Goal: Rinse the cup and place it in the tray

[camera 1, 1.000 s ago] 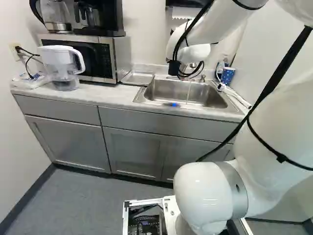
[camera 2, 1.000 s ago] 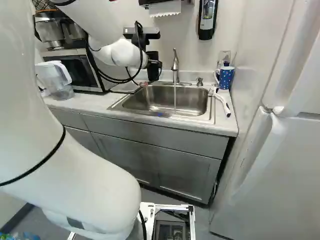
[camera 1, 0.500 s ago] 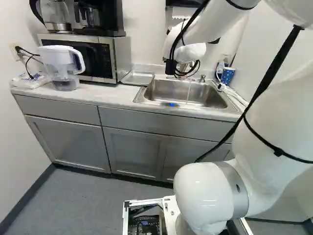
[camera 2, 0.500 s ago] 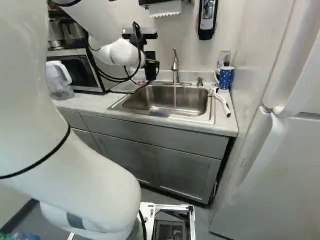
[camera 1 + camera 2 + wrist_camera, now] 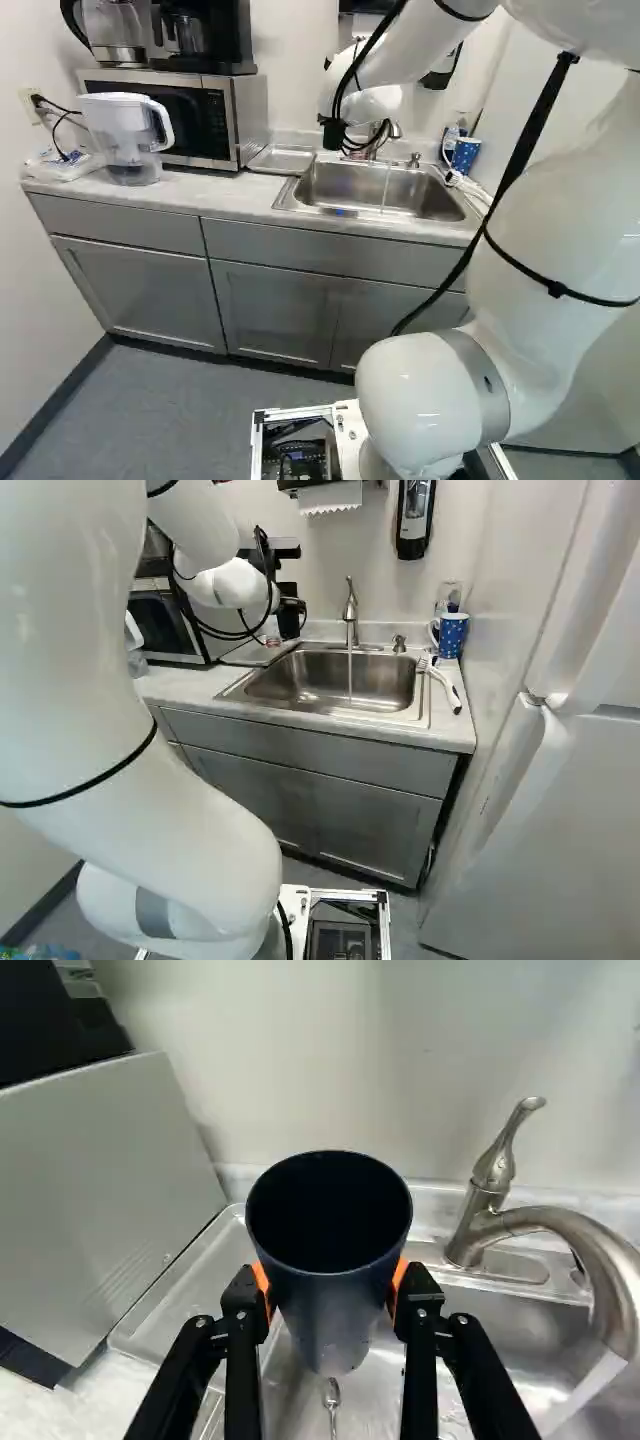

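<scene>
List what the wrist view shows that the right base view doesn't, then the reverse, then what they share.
Only the wrist view: the open mouth of the dark cup held in the gripper, and a spoon below it.

Only the right base view: the blue dotted mug, the dispenser on the wall and the cabinet doors under the sink.

Both: the sink, the faucet, its running water and the tray.

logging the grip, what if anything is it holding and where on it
The black two-finger gripper holds a dark blue tapered cup by its opposite sides, below the open rim.
</scene>
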Controlling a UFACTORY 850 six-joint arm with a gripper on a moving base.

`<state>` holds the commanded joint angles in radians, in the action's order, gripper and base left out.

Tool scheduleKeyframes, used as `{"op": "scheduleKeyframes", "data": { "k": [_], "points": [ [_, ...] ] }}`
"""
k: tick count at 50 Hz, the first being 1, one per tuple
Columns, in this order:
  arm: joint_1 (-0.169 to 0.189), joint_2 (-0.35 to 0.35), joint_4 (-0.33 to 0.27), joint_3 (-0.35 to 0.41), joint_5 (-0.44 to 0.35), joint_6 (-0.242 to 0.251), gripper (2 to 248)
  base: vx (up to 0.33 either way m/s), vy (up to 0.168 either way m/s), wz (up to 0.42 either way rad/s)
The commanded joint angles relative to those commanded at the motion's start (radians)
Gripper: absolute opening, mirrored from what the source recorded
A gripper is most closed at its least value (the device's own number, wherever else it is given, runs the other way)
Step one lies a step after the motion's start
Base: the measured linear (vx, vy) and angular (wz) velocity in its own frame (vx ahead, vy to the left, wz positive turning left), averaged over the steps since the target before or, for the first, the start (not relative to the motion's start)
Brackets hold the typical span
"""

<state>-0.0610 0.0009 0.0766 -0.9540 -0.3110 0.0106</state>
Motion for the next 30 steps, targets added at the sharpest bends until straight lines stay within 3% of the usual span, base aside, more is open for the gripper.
{"op": "scheduleKeyframes", "data": {
  "k": [30],
  "points": [
    [-0.077, -0.098, 0.0, -0.101, 0.0, 0.0, 125, 0.0, 0.0, 0.0]
  ]
}}
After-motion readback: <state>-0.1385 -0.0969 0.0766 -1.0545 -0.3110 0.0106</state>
